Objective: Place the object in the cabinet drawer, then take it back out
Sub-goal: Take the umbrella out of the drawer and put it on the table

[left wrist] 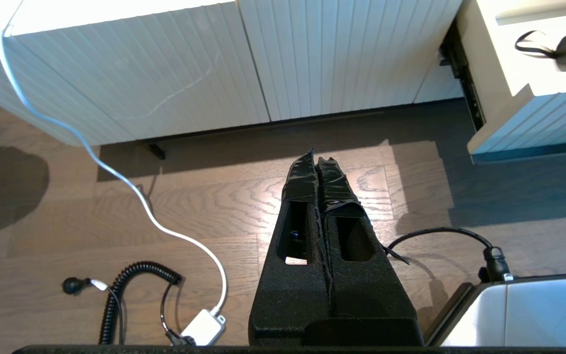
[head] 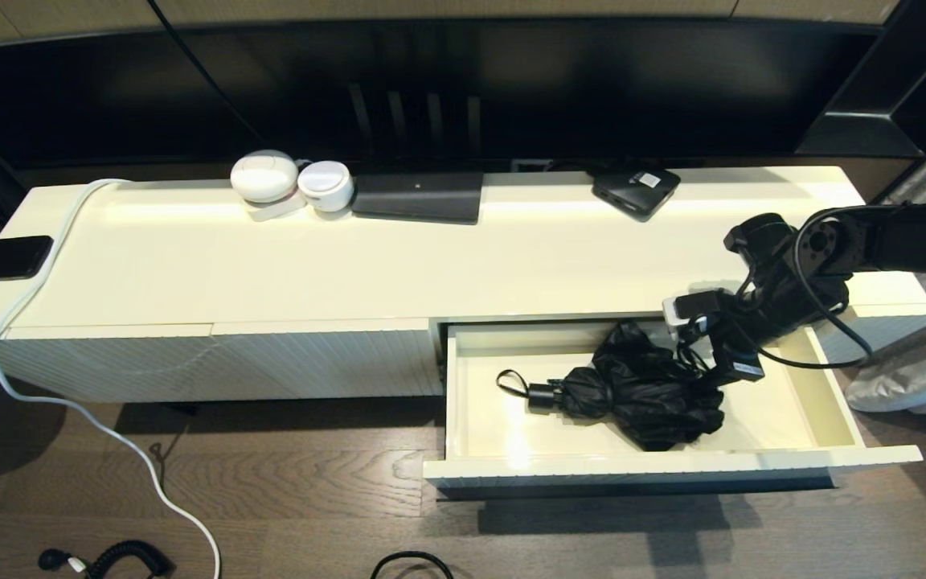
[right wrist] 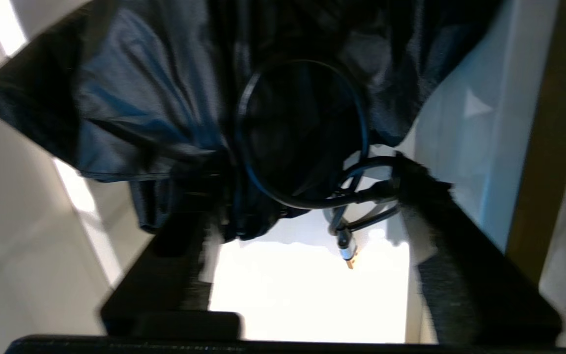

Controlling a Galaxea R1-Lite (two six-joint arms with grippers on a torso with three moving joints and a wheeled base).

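Black umbrella (head: pixel 648 394) in open cabinet drawer (head: pixel 829 406), right tool (head: pixel 716 366) over it.

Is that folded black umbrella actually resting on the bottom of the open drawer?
Touching. The head view shows the umbrella lying flat on the cabinet drawer floor, no gap beneath.

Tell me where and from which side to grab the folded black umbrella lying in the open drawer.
Grip the umbrella across its bunched canopy, coming down from above: it lies flat inside the cabinet drawer, whose walls block any sideways approach. The right claw is already there, fingers straddling the fabric. The slim handle end is firmer but lies further from that claw. The left claw is parked over the floor.
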